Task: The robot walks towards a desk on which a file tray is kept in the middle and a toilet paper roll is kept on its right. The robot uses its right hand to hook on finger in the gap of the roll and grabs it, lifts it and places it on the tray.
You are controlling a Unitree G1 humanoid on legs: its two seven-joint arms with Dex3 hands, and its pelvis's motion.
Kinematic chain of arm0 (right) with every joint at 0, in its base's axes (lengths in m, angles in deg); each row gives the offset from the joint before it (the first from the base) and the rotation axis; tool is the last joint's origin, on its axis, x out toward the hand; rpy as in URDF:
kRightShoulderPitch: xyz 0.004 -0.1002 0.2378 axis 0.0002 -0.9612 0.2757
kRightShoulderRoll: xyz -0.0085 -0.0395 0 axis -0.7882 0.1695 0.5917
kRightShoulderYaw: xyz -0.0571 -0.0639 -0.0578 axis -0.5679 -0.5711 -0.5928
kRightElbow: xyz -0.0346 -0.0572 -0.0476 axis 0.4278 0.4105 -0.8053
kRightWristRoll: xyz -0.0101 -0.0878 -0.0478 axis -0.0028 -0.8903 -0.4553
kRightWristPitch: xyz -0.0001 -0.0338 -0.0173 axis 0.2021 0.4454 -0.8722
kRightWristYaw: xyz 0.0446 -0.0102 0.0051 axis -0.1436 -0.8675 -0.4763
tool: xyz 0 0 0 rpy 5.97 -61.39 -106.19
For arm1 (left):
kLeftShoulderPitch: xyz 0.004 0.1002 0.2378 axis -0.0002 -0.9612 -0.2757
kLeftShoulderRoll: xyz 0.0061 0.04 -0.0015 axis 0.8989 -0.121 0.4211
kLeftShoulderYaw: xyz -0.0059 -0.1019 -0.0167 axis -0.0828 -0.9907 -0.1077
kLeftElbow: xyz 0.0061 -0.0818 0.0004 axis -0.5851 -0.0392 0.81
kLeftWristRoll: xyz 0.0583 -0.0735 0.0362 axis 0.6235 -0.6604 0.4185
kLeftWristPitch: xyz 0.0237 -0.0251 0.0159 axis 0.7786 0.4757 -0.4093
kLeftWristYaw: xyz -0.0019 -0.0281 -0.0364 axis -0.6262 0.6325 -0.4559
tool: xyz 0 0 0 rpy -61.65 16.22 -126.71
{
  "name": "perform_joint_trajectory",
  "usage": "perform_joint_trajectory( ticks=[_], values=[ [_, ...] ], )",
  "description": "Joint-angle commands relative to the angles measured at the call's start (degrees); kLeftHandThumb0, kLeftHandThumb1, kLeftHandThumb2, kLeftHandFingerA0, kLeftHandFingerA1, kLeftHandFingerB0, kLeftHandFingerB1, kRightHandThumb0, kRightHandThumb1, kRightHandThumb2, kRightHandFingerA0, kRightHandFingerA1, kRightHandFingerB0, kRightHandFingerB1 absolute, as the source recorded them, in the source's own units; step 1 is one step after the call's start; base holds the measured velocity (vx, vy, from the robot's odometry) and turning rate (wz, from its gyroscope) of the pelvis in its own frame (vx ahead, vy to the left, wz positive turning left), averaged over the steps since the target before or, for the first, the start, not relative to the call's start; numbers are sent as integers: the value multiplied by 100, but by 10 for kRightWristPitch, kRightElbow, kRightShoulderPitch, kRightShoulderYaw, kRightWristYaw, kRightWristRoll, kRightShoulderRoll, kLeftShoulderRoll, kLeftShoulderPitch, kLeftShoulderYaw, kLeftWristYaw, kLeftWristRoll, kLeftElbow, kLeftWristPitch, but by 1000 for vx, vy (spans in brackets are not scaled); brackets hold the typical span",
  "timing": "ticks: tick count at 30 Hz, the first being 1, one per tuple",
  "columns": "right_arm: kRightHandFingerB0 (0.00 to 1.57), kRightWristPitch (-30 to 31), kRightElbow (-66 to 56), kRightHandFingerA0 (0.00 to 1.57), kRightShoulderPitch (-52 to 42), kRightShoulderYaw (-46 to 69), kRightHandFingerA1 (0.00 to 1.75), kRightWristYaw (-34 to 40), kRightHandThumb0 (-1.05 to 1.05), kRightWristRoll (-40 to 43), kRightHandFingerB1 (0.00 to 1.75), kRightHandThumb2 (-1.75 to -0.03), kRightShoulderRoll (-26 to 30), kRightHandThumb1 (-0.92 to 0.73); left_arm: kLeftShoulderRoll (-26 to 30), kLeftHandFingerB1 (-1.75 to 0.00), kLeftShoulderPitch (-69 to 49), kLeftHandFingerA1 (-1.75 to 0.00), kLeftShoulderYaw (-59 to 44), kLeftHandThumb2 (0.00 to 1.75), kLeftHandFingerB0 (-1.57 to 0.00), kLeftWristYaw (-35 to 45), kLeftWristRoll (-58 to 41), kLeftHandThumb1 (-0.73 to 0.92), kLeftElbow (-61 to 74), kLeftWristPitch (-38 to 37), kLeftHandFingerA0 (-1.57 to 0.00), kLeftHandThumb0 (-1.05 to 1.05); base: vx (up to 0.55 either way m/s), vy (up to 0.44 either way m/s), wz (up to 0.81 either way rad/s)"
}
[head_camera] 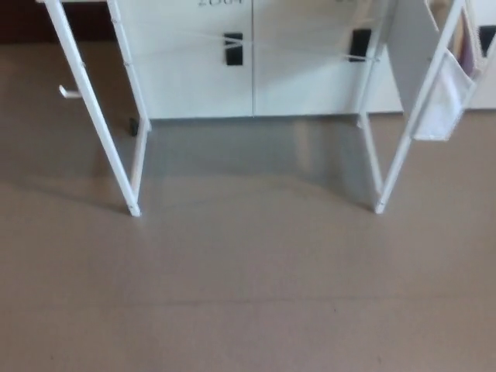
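Note:
Only the lower part of the white desk frame shows: its left legs (101, 124) and its right legs (403, 139) stand on the floor. The desk top, the file tray and the toilet paper roll lie above the picture's upper edge and are hidden. Neither of my hands nor any part of my arms is in the head view.
Grey-brown floor (248, 294) fills the lower half. White cabinets (256, 62) with black handles stand behind the desk. A white cloth pouch (446, 101) hangs on the desk's right side. A small white hook (68, 93) sticks out at the left.

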Motion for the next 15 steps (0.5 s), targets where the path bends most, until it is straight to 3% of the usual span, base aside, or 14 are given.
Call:
perform_joint_trajectory(
  ticks=[1,8,9,10,12,15],
  values=[
    [40,3,3,34,-3,1,61,-2,-61,-4,57,-104,3,-62,10,-33,-11,-40,2,64,-25,-2,-5,81,4,-8,-39,-66,373,-103,10],
    [40,3,4,34,-2,1,61,-2,-61,-4,57,-104,3,-62,8,-34,-7,-41,1,63,-28,-17,-5,79,1,-3,-41,-67,327,6,-10],
    [40,3,4,34,-2,1,61,-2,-61,-4,57,-104,3,-62,10,-44,0,-49,1,83,-29,-12,-6,68,-15,-9,-37,-73,391,101,-25],
    [40,3,4,34,-2,1,61,-2,-61,-4,57,-104,3,-62,10,-34,-1,-41,1,63,-27,-11,-7,79,-14,-9,-40,-67,443,138,-29],
    [40,3,4,34,-2,1,61,-2,-61,-5,57,-104,3,-62,10,-34,-6,-41,3,63,-27,-10,-7,79,-2,-3,-40,-67,398,211,21],
    [40,2,4,34,-2,1,61,-2,-61,-5,57,-104,2,-62,12,-32,-19,-39,12,65,-23,-9,3,83,13,-18,-37,-65,338,172,-47]
  ],
)
